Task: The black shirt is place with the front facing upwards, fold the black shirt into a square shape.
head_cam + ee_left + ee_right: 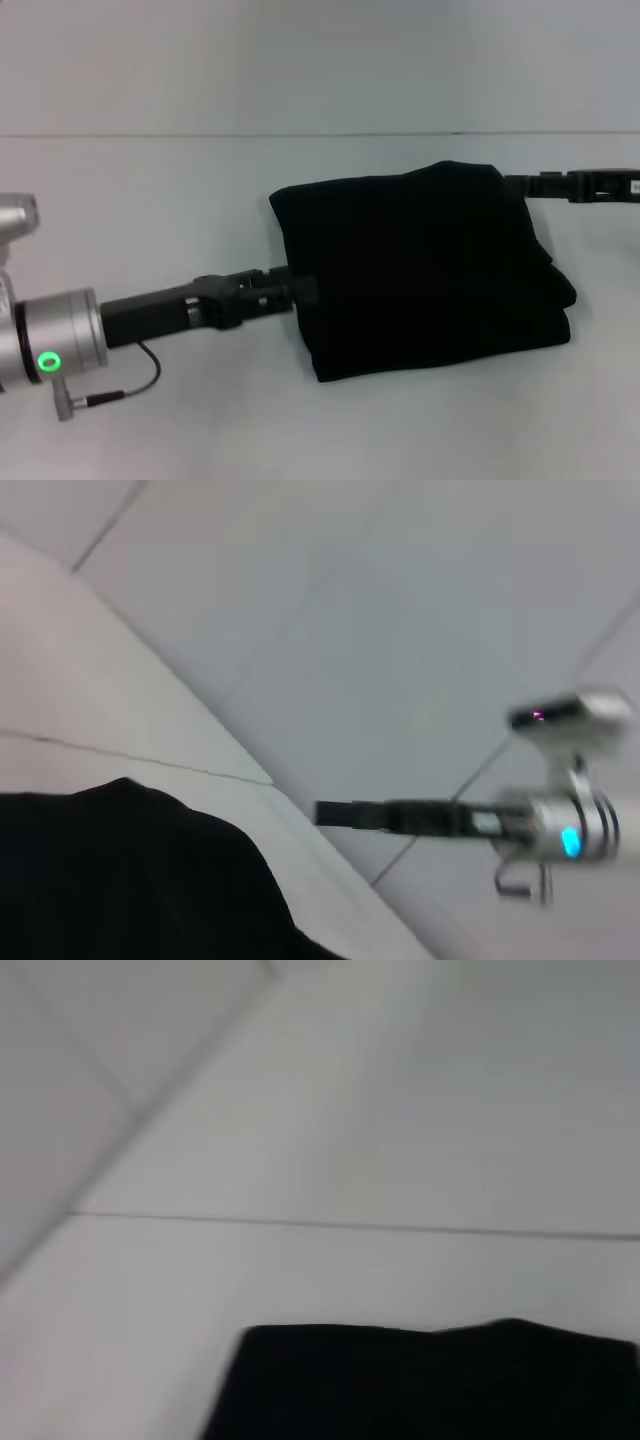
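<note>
Pale grey bench (150, 180) filling nearly the whole head view, a thin seam running across its far part.

Lying on the bench right of centre, at about 3 o'clock from the middle of the head view: the black shirt (420, 265), folded into a thick, roughly square bundle, plain black side showing, layered edges stacking up along its right side. Also appearing as a dark mass in the left wrist view (130, 880) and along the edge of the right wrist view (430, 1385).

Reaching in from 8 o'clock: left arm with a silver cuff and a glowing green ring (48, 361), ending in the left gripper (295, 287), its tip held above the shirt's left edge about midway down. Impossible to tell whether its fingers are apart or together.

Entering from 3 o'clock: the right gripper (515, 183), thin and black, tip held above the shirt's far right corner. Its fingers likewise impossible to judge. Same gripper showing farther off in the left wrist view (335, 813).
</note>
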You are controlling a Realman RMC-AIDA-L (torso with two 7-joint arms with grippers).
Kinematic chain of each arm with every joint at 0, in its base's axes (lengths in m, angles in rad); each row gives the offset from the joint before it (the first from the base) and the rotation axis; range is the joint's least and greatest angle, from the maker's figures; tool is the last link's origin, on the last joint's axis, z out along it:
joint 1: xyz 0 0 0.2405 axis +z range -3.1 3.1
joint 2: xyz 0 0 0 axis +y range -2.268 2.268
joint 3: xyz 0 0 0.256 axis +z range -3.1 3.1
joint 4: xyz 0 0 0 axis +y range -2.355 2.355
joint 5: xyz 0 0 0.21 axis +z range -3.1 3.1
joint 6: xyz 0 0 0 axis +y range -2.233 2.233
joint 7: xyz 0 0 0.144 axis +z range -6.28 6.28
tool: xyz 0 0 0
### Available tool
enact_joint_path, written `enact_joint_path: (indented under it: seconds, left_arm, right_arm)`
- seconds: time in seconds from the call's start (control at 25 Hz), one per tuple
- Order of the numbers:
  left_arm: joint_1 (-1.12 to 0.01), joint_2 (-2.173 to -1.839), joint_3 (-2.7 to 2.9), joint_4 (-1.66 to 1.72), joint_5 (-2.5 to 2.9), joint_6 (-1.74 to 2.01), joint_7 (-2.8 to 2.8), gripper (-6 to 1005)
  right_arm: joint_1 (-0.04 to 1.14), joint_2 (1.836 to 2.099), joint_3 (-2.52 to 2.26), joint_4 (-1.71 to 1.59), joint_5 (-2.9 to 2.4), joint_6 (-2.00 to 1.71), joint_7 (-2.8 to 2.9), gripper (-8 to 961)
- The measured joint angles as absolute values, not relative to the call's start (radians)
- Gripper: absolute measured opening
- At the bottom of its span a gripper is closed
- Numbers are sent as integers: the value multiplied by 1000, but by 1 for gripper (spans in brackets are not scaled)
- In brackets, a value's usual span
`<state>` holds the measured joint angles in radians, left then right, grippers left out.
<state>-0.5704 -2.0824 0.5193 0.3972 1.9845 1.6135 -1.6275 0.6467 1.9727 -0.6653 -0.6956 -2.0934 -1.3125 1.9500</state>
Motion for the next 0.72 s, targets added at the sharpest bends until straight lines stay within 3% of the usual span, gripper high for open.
enact_joint_path:
  seconds: [0.2, 0.24, 0.52, 0.72]
  left_arm:
    - [-599, -2058, 476, 397, 1984, 1597, -1820, 767]
    - [-604, -2056, 474, 397, 1984, 1594, -1838, 767]
    - [-633, -2045, 520, 397, 1994, 1416, -2133, 766]
    - [-658, -2037, 590, 385, 1994, 1272, -2293, 766]
  right_arm:
    - [556, 1991, -637, -646, -1966, -1369, 1678, 821]
    - [519, 2006, -616, -624, -1937, -1370, 1587, 816]
    - [452, 2035, -590, -581, -1929, -1375, 1392, 816]
    - [416, 2074, -593, -538, -1933, -1376, 1185, 816]
